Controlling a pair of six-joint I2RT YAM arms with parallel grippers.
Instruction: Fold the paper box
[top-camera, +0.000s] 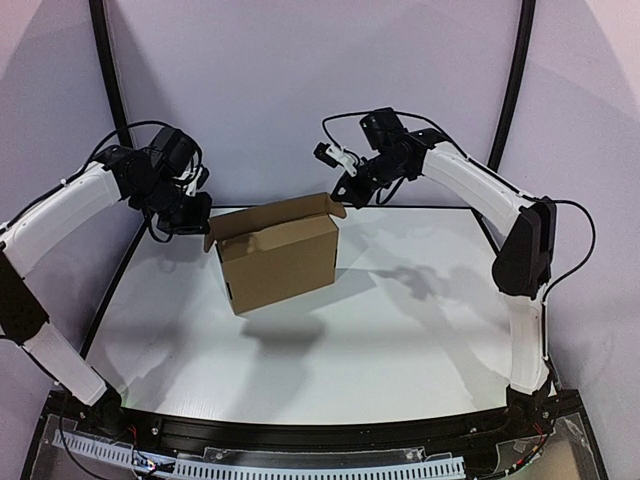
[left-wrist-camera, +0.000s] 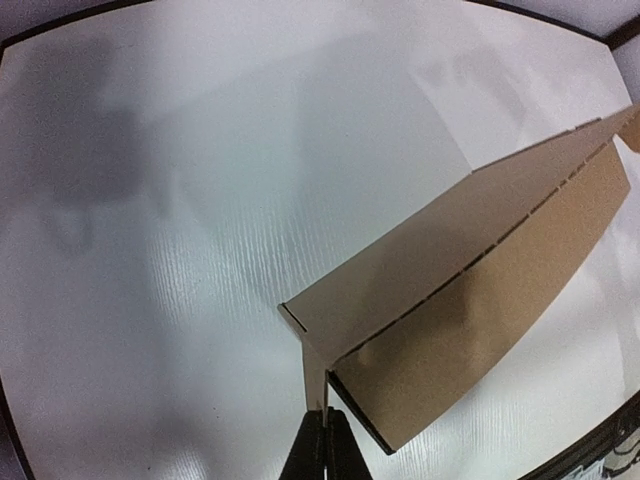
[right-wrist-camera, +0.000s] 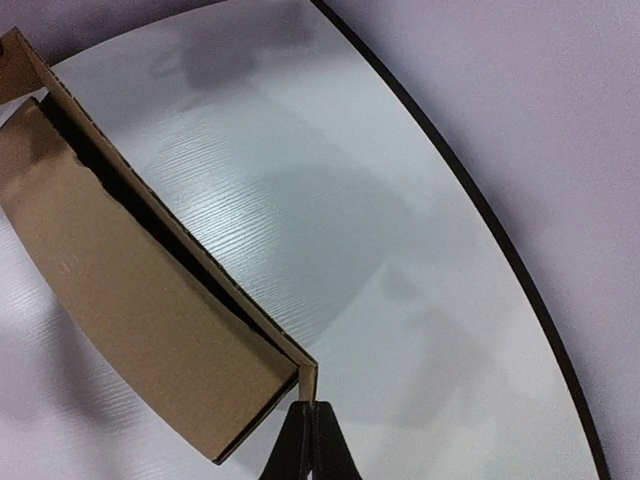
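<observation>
Noted just left of centre in the overhead view: the paper box (top-camera: 280, 262), already formed into a shallow brown carton, standing on its long edge with the open mouth upward. Tilted, left end lower in frame than right. Judged to be standing on the table (top-camera: 420, 330), given the shadow (top-camera: 285, 330) meeting its base at the right.

Resting on the table, held at its two upper corners. At lower centre of the left wrist view: left gripper (left-wrist-camera: 323, 418), fingers pressed together on the thin edge of a small corner ear, no gap visible, cardboard sandwiched between the tips. At lower centre of the right wrist view: right gripper (right-wrist-camera: 306, 410), likewise pinched on the opposite corner ear, box body running off to the upper left of that frame.

Why held so, as a judgement: opposite-corner pinches to keep the walls square and stop the carton collapsing back flat; body left resting on the table while the ears are being folded; grips on the ears, not the walls, to leave the lid flap (top-camera: 285, 213) free along the back of the mouth.

Lid flap upright and unclosed; ends untucked. Mostly formed, closing not yet done.

Risks: thin single-ply grips, likely to tear or slip under twisting; uneven pull between arms likely to rack the box.
</observation>
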